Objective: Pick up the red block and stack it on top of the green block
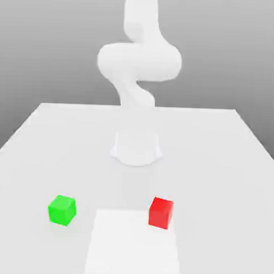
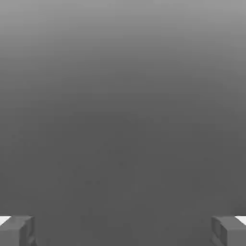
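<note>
Red block (image 1: 160,212): small plain cube, bright red, matte, no markings. Top face reads slightly lighter than the front face. It sits flat on the table (image 1: 44,141), near the front edge, toward the exterior view's right of centre. One lower corner touches or overlaps the brighter white rectangular patch (image 1: 132,245) on the table's front-middle; cannot tell if that patch is a raised part or just a marking.

Green block (image 1: 62,209): same size and shape, bright green, matte, unmarked. Also flat on the table near the front edge, toward the exterior view's left. It stands just off the patch's left side, not touching it. The two blocks are well apart, roughly level with each other, with the patch's top edge between them.

Arm (image 1: 139,61): white, rises from its round base (image 1: 136,148) at the table's middle and bends up out of the top of the exterior view.

Gripper (image 2: 123,230): released, fingers (image 2: 17,230) spread wide at both sides of the hand view, nothing between them, plain grey background beyond.
</note>
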You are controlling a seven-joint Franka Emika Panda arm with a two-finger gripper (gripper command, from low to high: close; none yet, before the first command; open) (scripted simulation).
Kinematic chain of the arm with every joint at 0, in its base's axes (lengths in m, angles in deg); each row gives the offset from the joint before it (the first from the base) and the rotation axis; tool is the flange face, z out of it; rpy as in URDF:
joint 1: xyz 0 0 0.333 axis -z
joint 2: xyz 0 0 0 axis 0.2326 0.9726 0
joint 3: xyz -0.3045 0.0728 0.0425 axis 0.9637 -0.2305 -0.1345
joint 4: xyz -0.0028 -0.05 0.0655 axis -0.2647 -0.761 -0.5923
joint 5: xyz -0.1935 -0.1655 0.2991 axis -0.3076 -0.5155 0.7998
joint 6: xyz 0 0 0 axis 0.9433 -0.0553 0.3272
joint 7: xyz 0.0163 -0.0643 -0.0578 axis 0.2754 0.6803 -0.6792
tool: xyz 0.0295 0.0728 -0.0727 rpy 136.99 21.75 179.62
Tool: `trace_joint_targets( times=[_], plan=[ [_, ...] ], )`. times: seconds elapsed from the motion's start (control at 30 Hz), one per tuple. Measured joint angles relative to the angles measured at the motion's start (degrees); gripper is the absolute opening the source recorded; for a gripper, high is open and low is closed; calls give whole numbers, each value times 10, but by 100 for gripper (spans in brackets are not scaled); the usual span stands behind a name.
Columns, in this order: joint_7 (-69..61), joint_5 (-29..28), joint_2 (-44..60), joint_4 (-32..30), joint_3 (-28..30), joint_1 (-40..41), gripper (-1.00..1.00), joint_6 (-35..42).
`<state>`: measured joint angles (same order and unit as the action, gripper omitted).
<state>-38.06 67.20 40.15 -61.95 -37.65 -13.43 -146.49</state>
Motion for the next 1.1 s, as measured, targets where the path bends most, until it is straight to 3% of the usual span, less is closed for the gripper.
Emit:
trace_joint_targets(
  times=[0.53, 0.67, 0.8, 0.83, 1.1],
  plan=[
    [208, 35, 309, -279, -102, 1, 0, -229],
    [280, -21, 431, -302, -100, 2, 0, -323],
    [326, -82, 517, -292, -39, -45, 0, -395],
    [330, -88, 530, -290, -28, -54, -100, -406],
    [324, -79, 514, -293, -37, -48, -100, -394]
  ],
)
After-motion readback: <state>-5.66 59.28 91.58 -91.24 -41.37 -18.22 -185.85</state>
